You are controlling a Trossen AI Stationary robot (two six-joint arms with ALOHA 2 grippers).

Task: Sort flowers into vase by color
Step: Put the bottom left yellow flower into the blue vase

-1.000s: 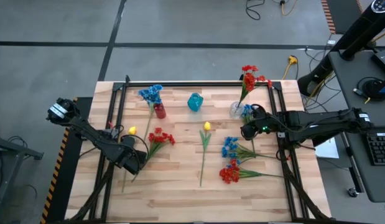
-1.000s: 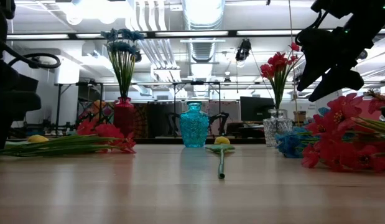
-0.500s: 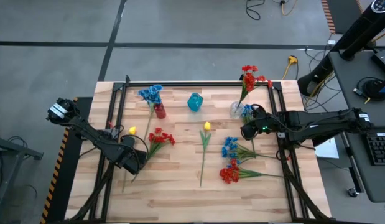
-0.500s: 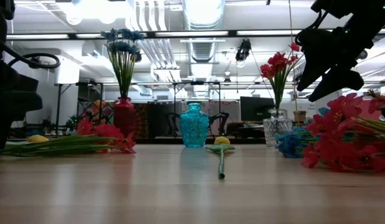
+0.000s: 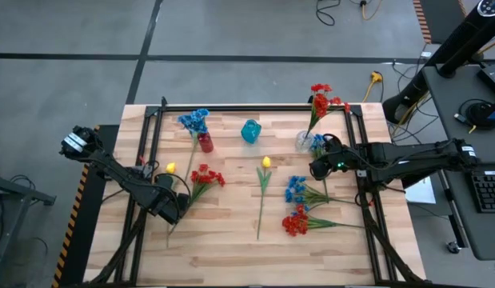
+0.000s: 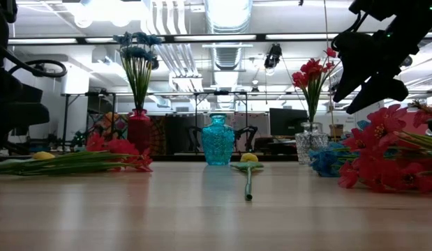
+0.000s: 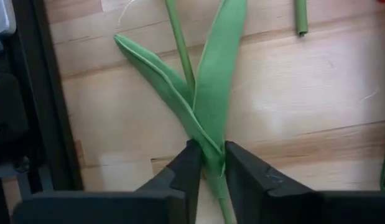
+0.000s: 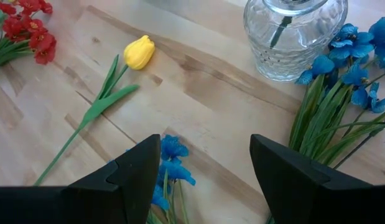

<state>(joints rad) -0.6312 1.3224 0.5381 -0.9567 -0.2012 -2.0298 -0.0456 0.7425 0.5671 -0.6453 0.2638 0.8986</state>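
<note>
Fingers of the left end effector [image 7: 208, 168] are pinching the green stem of a yellow tulip [image 5: 169, 168] near the bench's [image 5: 231, 248] left edge, jaws narrow around it. Right end effector [image 8: 204, 168] is hovering with its jaws wide and holding nothing, beside the glass vase [image 8: 295, 37], above a blue spray [image 8: 170, 165] and near another yellow tulip [image 8: 140, 52]

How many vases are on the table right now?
3: a red vase at back left holding blue flowers, a blue vase at back centre, empty, and a clear vase at back right holding red flowers.
</note>
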